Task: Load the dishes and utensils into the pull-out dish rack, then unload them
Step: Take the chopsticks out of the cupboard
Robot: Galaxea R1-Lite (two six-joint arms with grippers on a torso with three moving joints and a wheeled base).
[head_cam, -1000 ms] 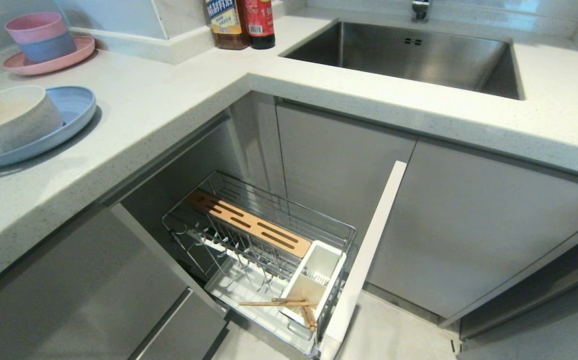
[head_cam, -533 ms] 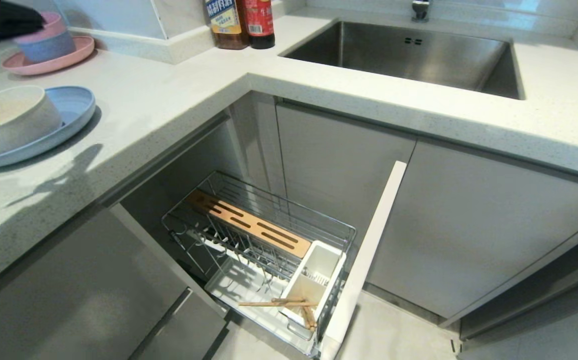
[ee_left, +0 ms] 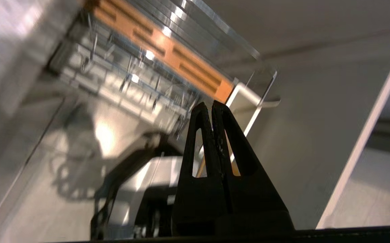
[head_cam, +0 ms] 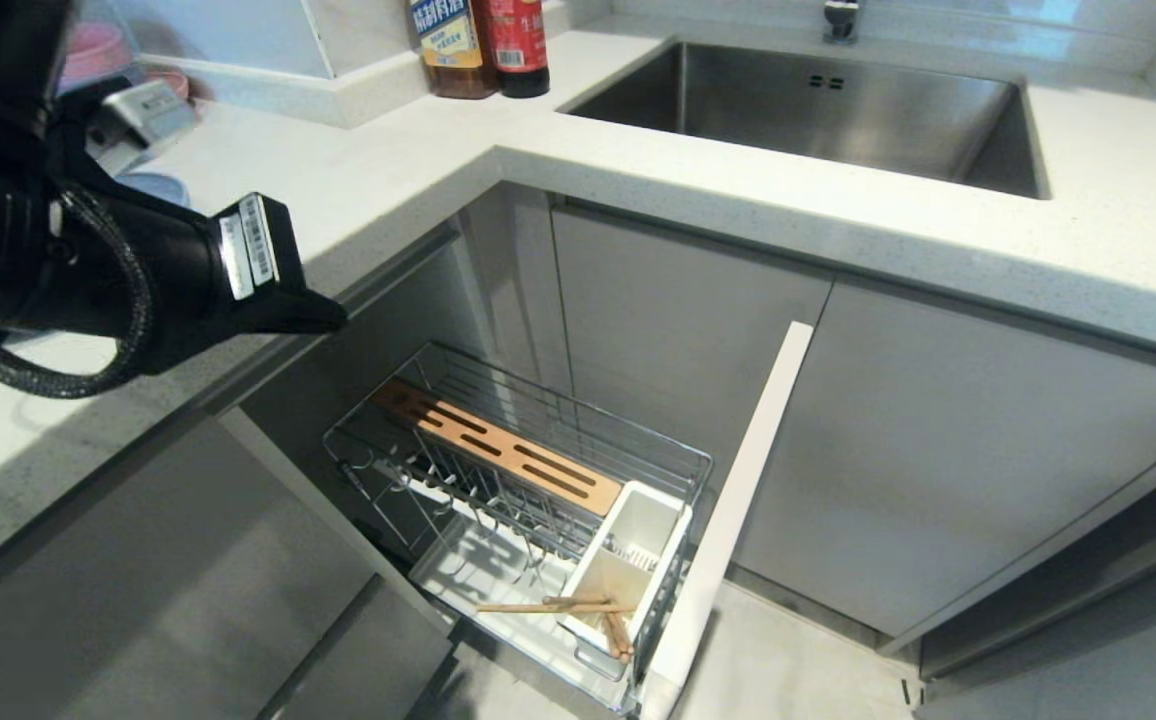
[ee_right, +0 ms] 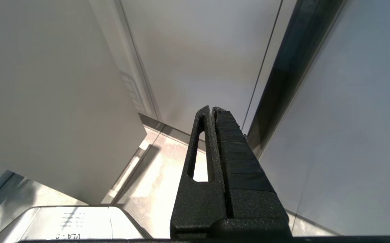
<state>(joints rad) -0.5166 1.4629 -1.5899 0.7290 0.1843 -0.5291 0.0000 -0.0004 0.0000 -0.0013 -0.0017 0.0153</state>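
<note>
The pull-out dish rack stands drawn out below the counter, with its wooden knife block and white cutlery holder. Wooden chopsticks lie across the holder's front end and the white tray. My left arm reaches in from the upper left over the counter's edge. Its left gripper is shut and empty, high above the rack and pointing toward it. The left wrist view shows the left gripper over the knife block. Only a sliver of the pale blue plate shows; the arm hides the bowl. The right gripper hangs shut beside cabinet fronts.
The rack's narrow white door front juts out on its right. A steel sink is set in the counter at the back, with two bottles left of it. A pink bowl shows behind my arm.
My left arm has swung in from the upper left, over the counter, and now covers the bowl and most of the blue plate. The rack and chopsticks have not moved.
</note>
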